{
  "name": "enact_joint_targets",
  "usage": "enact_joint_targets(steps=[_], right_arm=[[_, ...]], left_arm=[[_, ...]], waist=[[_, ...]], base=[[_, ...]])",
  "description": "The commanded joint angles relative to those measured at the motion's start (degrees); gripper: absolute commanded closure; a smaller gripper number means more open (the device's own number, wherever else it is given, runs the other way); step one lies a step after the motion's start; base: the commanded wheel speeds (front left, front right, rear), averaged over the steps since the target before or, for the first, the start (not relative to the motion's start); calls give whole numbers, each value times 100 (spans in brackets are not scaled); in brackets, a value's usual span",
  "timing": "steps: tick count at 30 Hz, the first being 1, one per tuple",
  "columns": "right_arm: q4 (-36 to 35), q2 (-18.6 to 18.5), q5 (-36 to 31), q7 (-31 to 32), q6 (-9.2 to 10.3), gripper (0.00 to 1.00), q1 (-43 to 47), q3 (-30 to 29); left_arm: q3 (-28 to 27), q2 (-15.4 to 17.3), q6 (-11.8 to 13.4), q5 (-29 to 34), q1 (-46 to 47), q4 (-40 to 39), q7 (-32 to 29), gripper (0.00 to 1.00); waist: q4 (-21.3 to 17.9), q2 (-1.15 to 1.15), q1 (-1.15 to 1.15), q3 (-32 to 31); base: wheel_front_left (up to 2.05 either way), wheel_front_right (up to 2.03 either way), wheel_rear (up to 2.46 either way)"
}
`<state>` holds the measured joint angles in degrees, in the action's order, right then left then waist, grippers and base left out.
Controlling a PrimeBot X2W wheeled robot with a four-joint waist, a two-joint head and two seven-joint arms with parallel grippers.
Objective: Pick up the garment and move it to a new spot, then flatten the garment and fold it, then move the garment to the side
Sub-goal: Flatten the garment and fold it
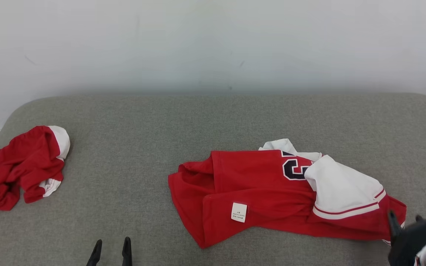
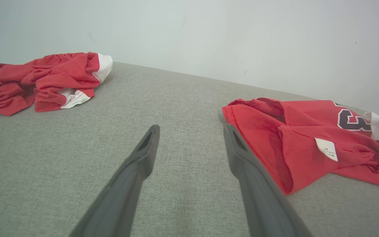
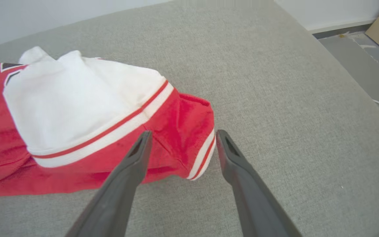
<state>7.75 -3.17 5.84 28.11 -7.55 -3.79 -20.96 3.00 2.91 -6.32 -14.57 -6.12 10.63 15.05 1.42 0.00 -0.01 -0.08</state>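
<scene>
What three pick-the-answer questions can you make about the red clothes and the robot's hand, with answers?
1. Where is the crumpled red garment?
A: at the left end of the grey cushion. B: on the floor. C: on a chair.
2. How many red garments lie on the cushion?
A: one. B: two. C: four.
3. The right gripper, by the sleeve of the numbered jersey, is:
A: open. B: shut on it. C: shut on a cup.

Answers: 1 A, it lies far left in the head view. 2 B, the crumpled one and the jersey. 3 A, its fingers stand wide apart.
</scene>
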Motion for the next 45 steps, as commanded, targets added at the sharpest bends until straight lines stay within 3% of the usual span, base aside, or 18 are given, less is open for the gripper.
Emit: enact_joint_targets(steps=[1,7,21,37,39,40,44,45], right_arm=[[-152,18,-53,124,11,0,-102,91],[-394,-79,-150,813,11,0,-750,646],[1343,-504,-168,1247,11,0,-2469,859],[1815,-748,117,1338,11,0,-2563,1373],[1810,-754,144,1367,11,10,-2555,1411],[1806,-762,158,1387,11,44,-2546,1431],[1769,-789,209,1431,11,80,-2530,1503],[1741,-796,222,1400,11,98,-2530,1520]], left_arm=[[9,-5,2,-37,-61,-8,19,0],[68,-4,-6,-26,56,-42,19,0],[157,-3,-39,4,425,-141,19,0],[147,-4,25,-96,562,-125,19,0],[152,-4,25,-95,571,-119,19,0],[156,-4,27,-88,575,-115,19,0],[166,-4,33,-87,587,-106,19,0],[167,-4,33,-89,589,-104,19,0]], waist=[[7,0,1,12],[129,0,1,161],[676,0,1,891],[631,0,1,1028],[610,0,1,1023],[602,0,1,1023],[582,0,1,1026],[578,0,1,1024]], base=[[0,0,0],[0,0,0],[0,0,0],[0,0,0],[0,0,0],[0,0,0],[0,0,0],[0,0,0]])
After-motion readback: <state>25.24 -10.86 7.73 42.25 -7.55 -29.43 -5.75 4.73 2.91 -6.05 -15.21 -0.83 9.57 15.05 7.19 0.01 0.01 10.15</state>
